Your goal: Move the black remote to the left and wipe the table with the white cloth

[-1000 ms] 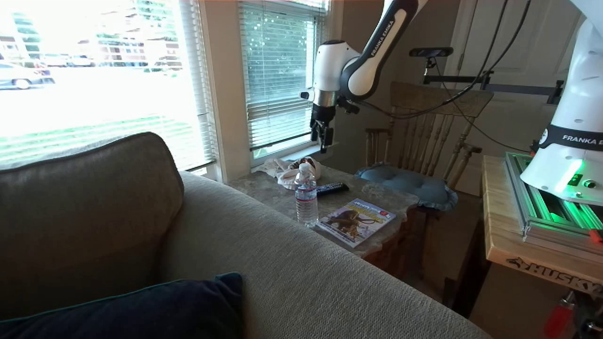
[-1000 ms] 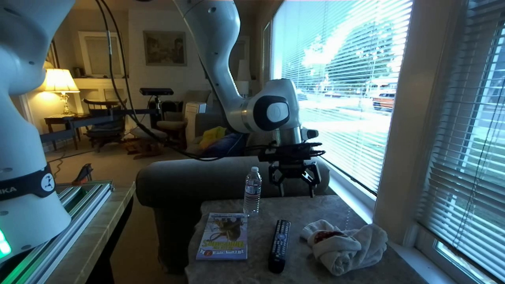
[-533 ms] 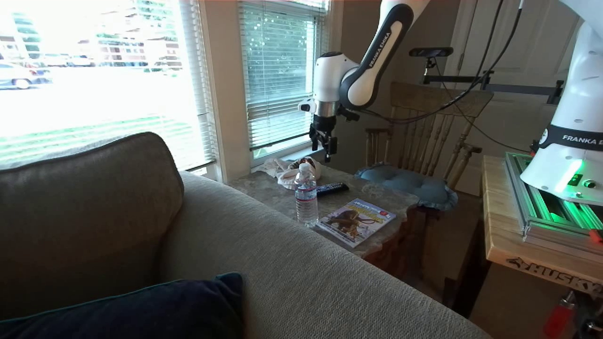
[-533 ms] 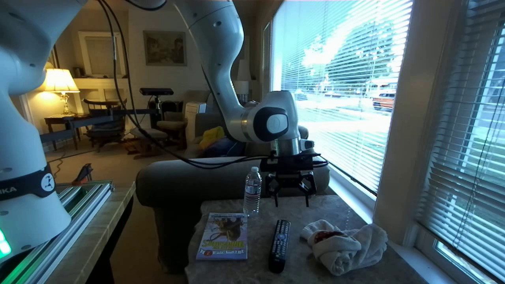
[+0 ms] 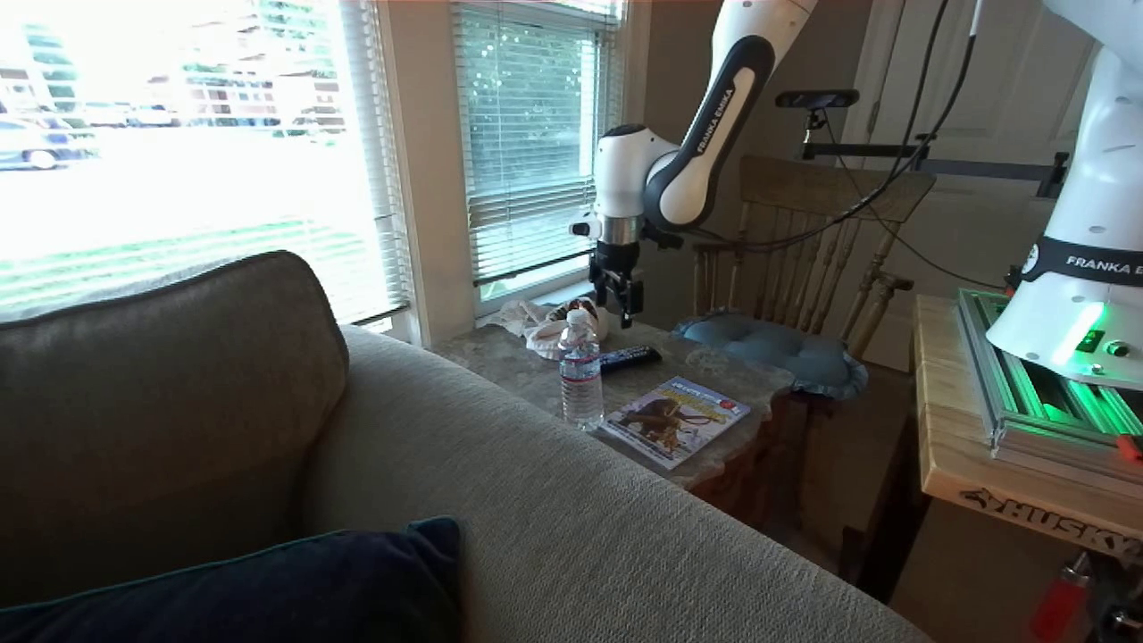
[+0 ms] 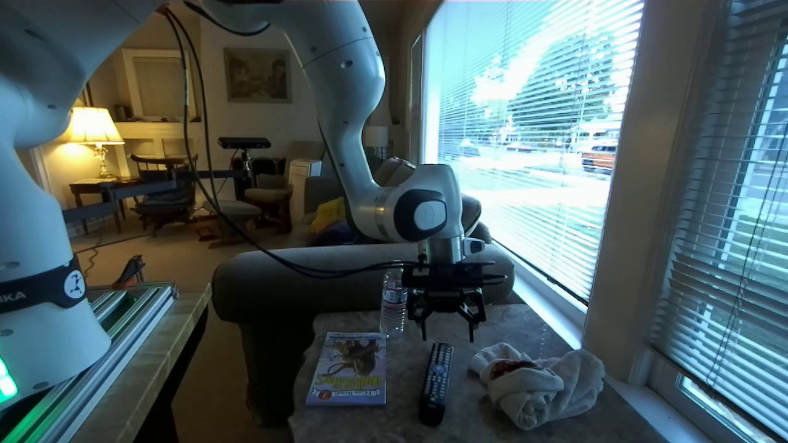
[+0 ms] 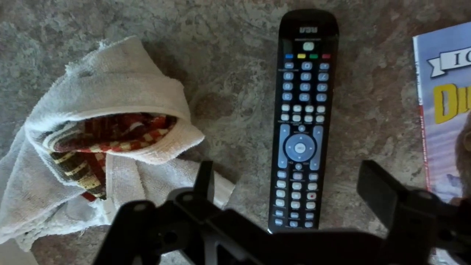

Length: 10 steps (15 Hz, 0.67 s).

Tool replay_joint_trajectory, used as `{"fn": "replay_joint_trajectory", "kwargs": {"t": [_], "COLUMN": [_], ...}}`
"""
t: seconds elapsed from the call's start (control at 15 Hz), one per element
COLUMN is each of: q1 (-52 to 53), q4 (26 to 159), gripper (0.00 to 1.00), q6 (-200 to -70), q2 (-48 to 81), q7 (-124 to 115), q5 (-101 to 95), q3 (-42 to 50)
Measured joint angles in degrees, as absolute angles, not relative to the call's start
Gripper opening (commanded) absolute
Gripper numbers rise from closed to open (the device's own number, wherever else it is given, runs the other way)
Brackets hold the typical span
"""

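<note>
The black remote [image 7: 303, 106] lies flat on the table [image 6: 471, 424], buttons up. In the wrist view it runs lengthwise between the spread fingertips, its lower end hidden by the gripper body. My gripper [image 6: 448, 337] is open and empty, hanging over the table above the remote's far end in this exterior view. The white cloth [image 7: 125, 88] lies bunched at the left of the wrist view, a red checkered patch showing in its fold. It also shows in both exterior views, as the crumpled cloth [image 6: 542, 391] and the cloth [image 5: 546, 338] partly behind the bottle.
A clear water bottle [image 6: 393, 311] stands upright close to the gripper, near the sofa arm [image 6: 295, 277]. A magazine [image 6: 349, 375] lies flat on the remote's other side from the cloth. The window sill [image 5: 563, 290] borders the table; a wooden chair [image 5: 804, 259] stands beside it.
My gripper has come down steadily toward the table, moving slightly toward the magazine side, and stays open. The remote, cloth, bottle and magazine have not moved.
</note>
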<state>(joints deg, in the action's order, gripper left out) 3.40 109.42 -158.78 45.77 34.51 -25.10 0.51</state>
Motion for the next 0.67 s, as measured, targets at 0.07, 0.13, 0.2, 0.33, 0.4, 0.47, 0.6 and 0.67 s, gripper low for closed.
{"fn": "replay_joint_trajectory", "kwargs": {"t": [0.07,0.13,0.2,0.33,0.4,0.47,0.6,0.67], "q1": [3.81,4.23,4.51,4.10,2.96,1.81,0.36,0.06], "q4": [109.11,108.90,108.76,108.69,108.69,108.61,107.94,107.51], "gripper": [1.00,1.00,1.00,1.00,1.00,1.00,1.00,1.00], "q6": [-158.80,-158.80,-158.80,-158.80,-158.88,-158.90,-158.41,-158.39], "q2": [46.17,46.34,46.39,46.30,46.13,45.99,46.17,46.44], "q7": [34.35,34.16,34.13,34.40,35.17,35.76,36.22,36.22], "q5": [-25.40,-25.65,-25.71,-25.70,-25.70,-25.66,-25.57,-25.57], "q3": [0.96,1.39,1.60,1.03,-0.26,-1.43,-2.55,-2.57]}}
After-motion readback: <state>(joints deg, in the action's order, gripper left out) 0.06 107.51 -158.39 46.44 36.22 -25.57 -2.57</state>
